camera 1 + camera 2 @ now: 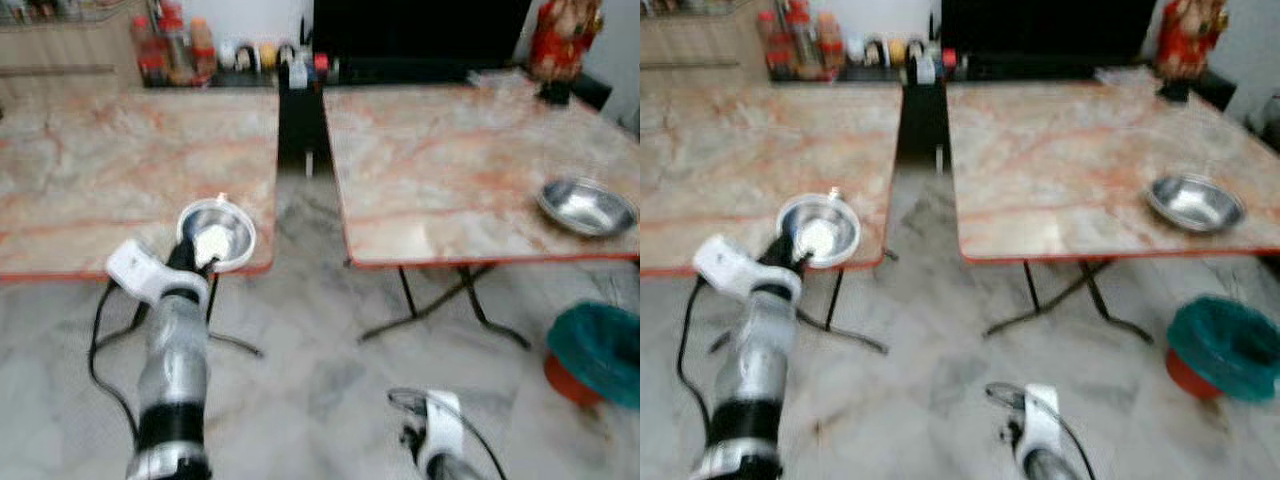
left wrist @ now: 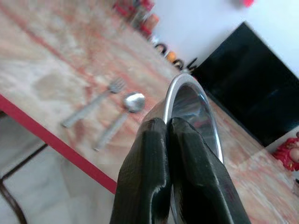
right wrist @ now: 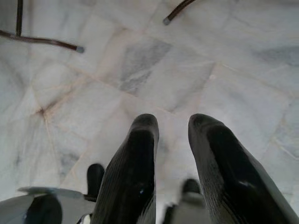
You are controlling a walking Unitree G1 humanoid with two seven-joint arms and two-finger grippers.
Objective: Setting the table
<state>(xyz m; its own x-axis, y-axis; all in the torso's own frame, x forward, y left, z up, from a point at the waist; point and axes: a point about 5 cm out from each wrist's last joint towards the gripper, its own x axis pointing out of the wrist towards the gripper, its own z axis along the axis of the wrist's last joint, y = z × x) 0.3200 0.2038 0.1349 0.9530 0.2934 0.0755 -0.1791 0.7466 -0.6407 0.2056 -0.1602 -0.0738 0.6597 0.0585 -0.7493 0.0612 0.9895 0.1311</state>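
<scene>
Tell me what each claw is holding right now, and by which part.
Left claw grips a steel bowl by its rim. Right claw holds nothing, hanging open above the floor.

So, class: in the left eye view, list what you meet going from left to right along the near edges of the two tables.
Left pincer holding the steel bowl → gap between the tables → second steel bowl on the right table.

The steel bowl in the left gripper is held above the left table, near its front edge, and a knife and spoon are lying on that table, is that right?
Not quite. The left wrist view shows a fork beside the spoon, not a knife. The rest holds: the left gripper grips the steel bowl above the left table, near its front edge.
</scene>
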